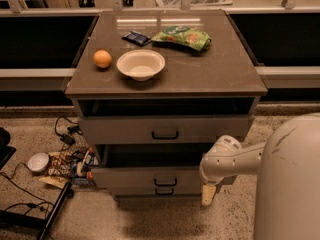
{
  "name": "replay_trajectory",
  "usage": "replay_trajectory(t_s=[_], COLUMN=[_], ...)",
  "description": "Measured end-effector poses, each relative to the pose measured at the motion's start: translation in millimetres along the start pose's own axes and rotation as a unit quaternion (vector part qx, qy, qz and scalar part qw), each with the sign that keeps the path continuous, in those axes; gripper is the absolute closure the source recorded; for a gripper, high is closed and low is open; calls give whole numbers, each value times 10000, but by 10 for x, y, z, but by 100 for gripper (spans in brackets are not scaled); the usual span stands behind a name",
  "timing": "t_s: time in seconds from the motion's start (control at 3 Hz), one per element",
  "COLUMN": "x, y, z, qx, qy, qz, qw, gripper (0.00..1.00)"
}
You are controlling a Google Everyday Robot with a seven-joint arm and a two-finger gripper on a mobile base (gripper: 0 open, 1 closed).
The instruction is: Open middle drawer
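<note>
Likely a robot test lab: loose cables (64,134) on the floor (150,220), gripper (208,194) low beside a grey cabinet (220,69)

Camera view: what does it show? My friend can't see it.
A grey cabinet has its middle drawer pulled out, and the robot's tool hangs by the drawer's right end, near the floor. On top sit an orange, a white bowl and a green bag.

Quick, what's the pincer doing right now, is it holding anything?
Pincer: low beside the right end of the middle drawer front; open, closed or holding anything cannot be told.
</note>
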State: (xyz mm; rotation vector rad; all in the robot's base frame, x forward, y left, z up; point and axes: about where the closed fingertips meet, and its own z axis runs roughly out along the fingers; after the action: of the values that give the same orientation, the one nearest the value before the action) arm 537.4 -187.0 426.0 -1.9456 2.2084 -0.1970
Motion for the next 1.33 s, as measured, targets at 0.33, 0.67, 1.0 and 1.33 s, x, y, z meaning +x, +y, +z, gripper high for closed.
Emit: replay_trajectory(t_s=[0.33, 0.67, 1.0, 1.33], x=[-32, 33, 144, 234], y=[28, 133, 237, 334], z=[88, 53, -108, -219], qx=[-154, -272, -207, -172], qy=[-137, -253, -263, -173], qz=[-11, 59, 123, 201], qw=[9998, 9993, 9994, 9995], gripper=[18, 41, 64, 88])
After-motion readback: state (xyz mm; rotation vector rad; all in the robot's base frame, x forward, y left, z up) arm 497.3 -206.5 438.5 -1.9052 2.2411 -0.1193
